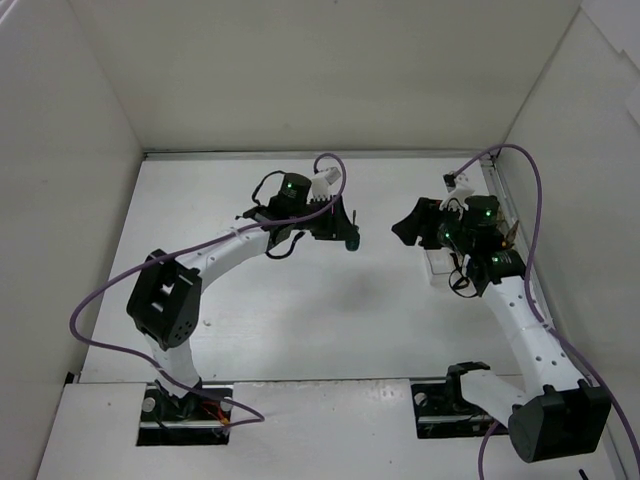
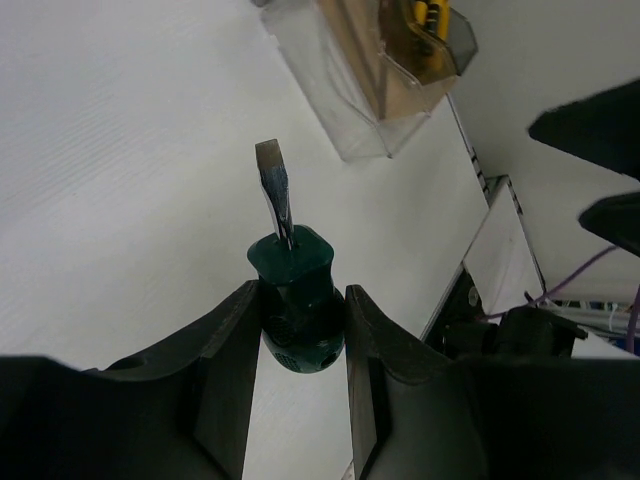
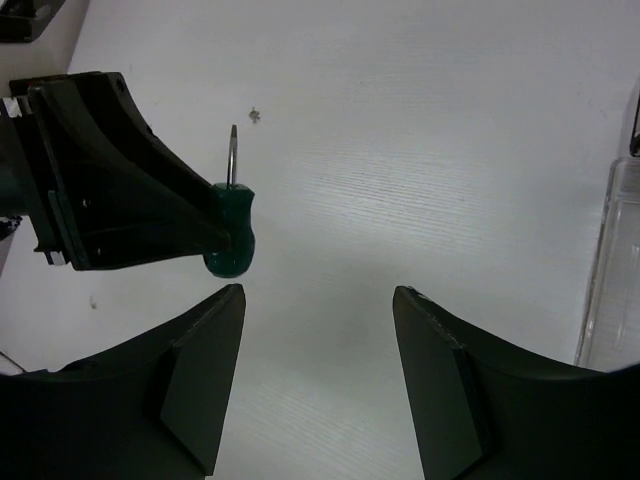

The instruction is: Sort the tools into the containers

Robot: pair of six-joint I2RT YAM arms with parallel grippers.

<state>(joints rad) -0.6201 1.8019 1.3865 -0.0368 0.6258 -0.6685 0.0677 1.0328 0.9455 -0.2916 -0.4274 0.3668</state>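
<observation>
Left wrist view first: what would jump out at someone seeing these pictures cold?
The green screwdriver is clamped by its handle in the left gripper, blade pointing out past the fingertips over the white table. Beyond it sits a clear bin with a yellow tool inside. The right gripper hangs open and empty, facing the screwdriver.

By the right edge of the bench, a bin (image 1: pixel 437 262) lies mostly under the right arm (image 1: pixel 512 300) in the top view. The left wrist view cuts off a clear bin (image 2: pixel 370 85) at its top edge. The yellow thing (image 2: pixel 425 12) inside it shows only as a sliver, too little to name. The fingers (image 2: pixel 228 340) of the left gripper (image 2: pixel 302 295) cover the sides of the screwdriver (image 2: pixel 290 262) handle. A speck (image 3: pixel 256 114) on the bench is too small to tell.
</observation>
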